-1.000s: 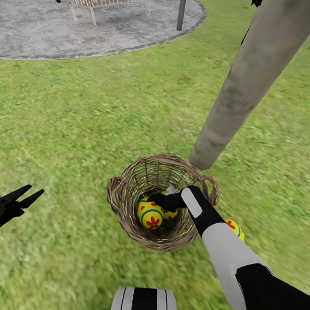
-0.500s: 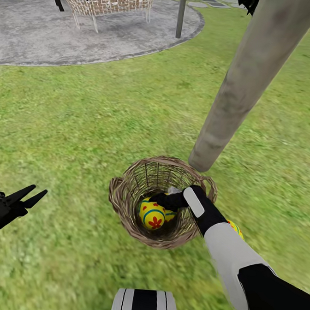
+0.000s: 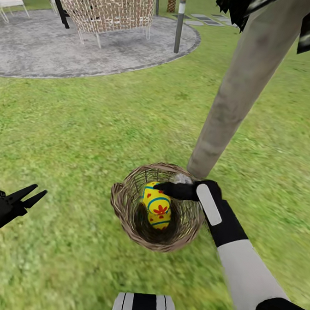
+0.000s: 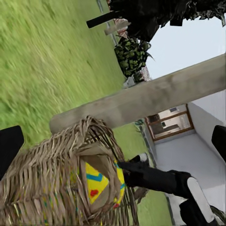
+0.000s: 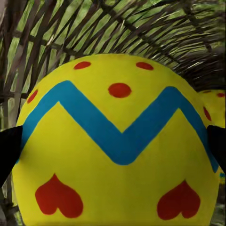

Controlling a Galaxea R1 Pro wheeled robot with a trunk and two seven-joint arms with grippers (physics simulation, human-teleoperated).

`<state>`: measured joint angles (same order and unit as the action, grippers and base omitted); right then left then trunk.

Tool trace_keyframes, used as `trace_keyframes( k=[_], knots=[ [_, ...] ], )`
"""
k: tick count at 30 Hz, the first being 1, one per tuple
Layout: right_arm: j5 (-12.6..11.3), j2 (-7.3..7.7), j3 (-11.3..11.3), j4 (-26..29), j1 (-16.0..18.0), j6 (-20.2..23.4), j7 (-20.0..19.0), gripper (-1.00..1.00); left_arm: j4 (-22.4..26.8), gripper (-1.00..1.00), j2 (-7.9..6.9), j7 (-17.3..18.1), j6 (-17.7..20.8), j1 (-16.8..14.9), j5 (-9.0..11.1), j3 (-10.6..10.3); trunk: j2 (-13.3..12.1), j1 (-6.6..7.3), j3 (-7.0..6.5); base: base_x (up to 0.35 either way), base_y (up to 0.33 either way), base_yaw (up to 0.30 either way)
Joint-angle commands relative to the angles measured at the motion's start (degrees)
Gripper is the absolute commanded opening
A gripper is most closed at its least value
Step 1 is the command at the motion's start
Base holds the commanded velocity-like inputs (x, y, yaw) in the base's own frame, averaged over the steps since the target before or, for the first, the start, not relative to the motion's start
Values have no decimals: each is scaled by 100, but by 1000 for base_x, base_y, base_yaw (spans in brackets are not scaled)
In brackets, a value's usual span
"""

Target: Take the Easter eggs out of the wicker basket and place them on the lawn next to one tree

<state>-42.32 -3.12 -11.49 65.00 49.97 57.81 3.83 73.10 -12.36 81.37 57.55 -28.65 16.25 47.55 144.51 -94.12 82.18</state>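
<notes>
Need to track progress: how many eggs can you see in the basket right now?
2. One egg sits raised between the right gripper's fingers inside the wicker basket; a second egg lies beneath it. Others may be hidden behind the arm.

Tree (image 3: 245, 82) crown cut off at top edge; lower egg (image 3: 159, 220) partly hidden behind upper egg (image 3: 156, 199).

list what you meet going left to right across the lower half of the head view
left hand → basket → egg → tree trunk → right arm
</notes>
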Motion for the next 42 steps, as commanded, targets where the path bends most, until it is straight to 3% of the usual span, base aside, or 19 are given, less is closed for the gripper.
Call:
trace_keyframes(
  k=[1,6,7,8,9,11,14,16,19,22,25,28,29,30,32,36,38,39,42],
  knots=[
    [-14,93,6,109,-45,15,2,-100,1,100,-2,-22,1,0,0,0,-2,2,-23,-194,0,0],
    [-117,327,24,220,-92,37,3,-100,-14,100,4,-42,2,0,1,0,-8,15,-134,-133,0,0],
    [-493,449,21,227,-93,42,3,-100,-15,100,5,-42,2,0,1,0,-10,18,-156,-8,0,0],
    [-1098,644,5,235,-95,45,3,-100,-15,100,5,-42,2,0,1,0,-11,20,-178,-3,0,0],
    [-1815,938,-51,263,-118,46,3,-100,-21,100,9,-42,2,0,1,0,-12,23,-200,-1,0,0],
    [-2418,1266,-301,569,-208,45,1,-100,-24,100,23,-42,2,0,1,-3,-15,28,-244,0,0,0],
    [-3697,1694,-423,1683,-675,32,-96,-100,-24,100,55,-42,-4,0,1,-9,-19,36,-311,0,0,0],
    [-4073,1905,-672,1789,-711,30,-901,-100,-24,100,65,-42,-7,0,-3,-9,-22,41,-355,0,0,0],
    [-4114,2107,-825,1803,-718,22,-1812,-100,11,100,59,-42,-7,0,-2,-9,-26,48,-422,-151,0,0],
    [-4086,2123,-846,1808,-723,-2,-2067,-100,19,100,58,-42,-3,0,1,-18,-30,56,-488,-324,0,0],
    [-3669,2131,-817,1813,-723,-78,-2111,-100,18,100,69,-42,1,0,16,-397,-34,64,-555,-115,0,0],
    [-3516,2140,-821,1819,-725,-87,-2498,-100,39,100,197,-44,-5,0,14,-640,-38,72,-622,-12,0,-6],
    [-3505,2208,-812,1821,-724,-86,-2673,-100,43,100,212,-43,-6,0,16,-679,-39,74,-647,-2,0,-88],
    [-3498,2376,-806,1821,-724,-91,-2930,-100,45,100,240,-41,-21,0,27,-720,-40,77,-674,-1,0,-155],
    [-3494,2627,-786,1816,-723,-101,-3426,-100,68,100,355,-24,-72,0,49,-729,-40,77,-685,0,0,-205],
    [-3493,2731,-716,1815,-722,-103,-3658,-100,87,100,423,5,-102,24,54,-705,-40,77,-709,0,0,-230],
    [-3490,2805,-386,1809,-721,-101,-3743,-100,84,100,425,10,-104,26,54,-702,-40,77,-721,0,0,-234],
    [-3492,2967,-271,1807,-724,-102,-3758,-100,89,100,416,10,-104,26,60,-694,-40,77,-727,0,0,-234],
    [-3475,3171,-177,1767,-726,-126,-3775,-100,90,100,369,137,-98,26,71,-385,-40,77,-746,0,0,-234]
  ],
)
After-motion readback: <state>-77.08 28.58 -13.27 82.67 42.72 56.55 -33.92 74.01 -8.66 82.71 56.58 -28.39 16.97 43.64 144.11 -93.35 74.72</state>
